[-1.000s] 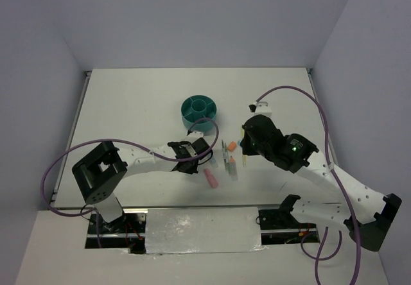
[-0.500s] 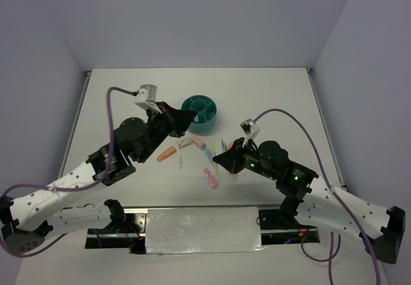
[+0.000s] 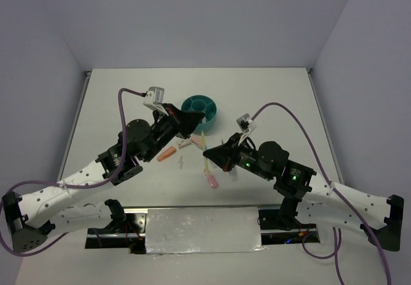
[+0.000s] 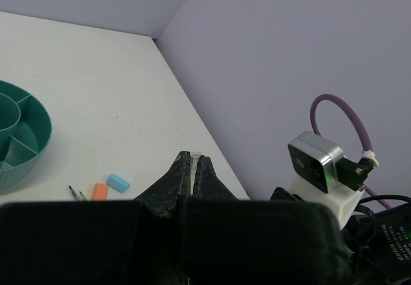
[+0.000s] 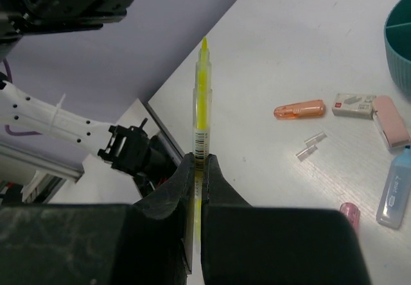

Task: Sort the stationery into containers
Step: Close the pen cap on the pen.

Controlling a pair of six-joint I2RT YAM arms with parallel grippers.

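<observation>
The round teal organizer (image 3: 199, 110) stands at mid-table and shows at the left edge of the left wrist view (image 4: 19, 140). My left gripper (image 3: 194, 123) hangs just beside its near rim, shut (image 4: 194, 157) on a thin clear tube-like piece (image 4: 194, 155). My right gripper (image 3: 207, 151) is shut (image 5: 200, 158) on a yellow pen (image 5: 203, 92), held above the table and sticking out past the fingertips. An orange cap (image 3: 167, 153), pink and white erasers (image 3: 190, 142) and a pink piece (image 3: 210, 180) lie below the two grippers.
In the right wrist view an orange cap (image 5: 299, 110), a grey-white eraser (image 5: 354, 104), a pink eraser (image 5: 392, 122), a blue piece (image 5: 398, 186) and two clear clips (image 5: 311, 146) lie on the table. A blue eraser (image 4: 117, 182) and an orange one (image 4: 99, 190) lie right of the organizer.
My left gripper has moved right, closer to the organizer. My right gripper has moved left and slightly up, still holding the yellow pen.
</observation>
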